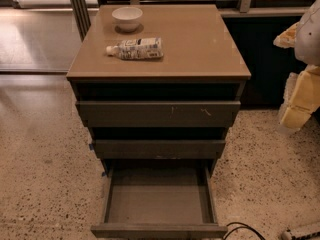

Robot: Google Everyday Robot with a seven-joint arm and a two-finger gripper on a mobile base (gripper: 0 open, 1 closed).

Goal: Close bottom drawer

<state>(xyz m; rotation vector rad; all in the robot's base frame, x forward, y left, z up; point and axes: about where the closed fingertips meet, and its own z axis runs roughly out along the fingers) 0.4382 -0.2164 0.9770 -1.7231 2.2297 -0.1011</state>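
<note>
The bottom drawer (157, 204) of a grey-brown cabinet is pulled far out toward me. Its shallow rectangular box is empty, and its plain front (157, 230) lies at the bottom edge of the view. The mid-width drawer front (159, 148) and the widest front with pale scratch marks (157, 114) sit above it, both pushed in much further. My gripper (300, 96), white and pale yellow, hangs at the right edge of the view. It is beside the cabinet at a height above its top and apart from all drawers.
On the cabinet top (200, 49) stand a white bowl (127, 18) at the back and a plastic bottle (136, 49) lying on its side. A black cable (240, 229) lies on the speckled floor right of the open drawer. A dark wall panel stands behind.
</note>
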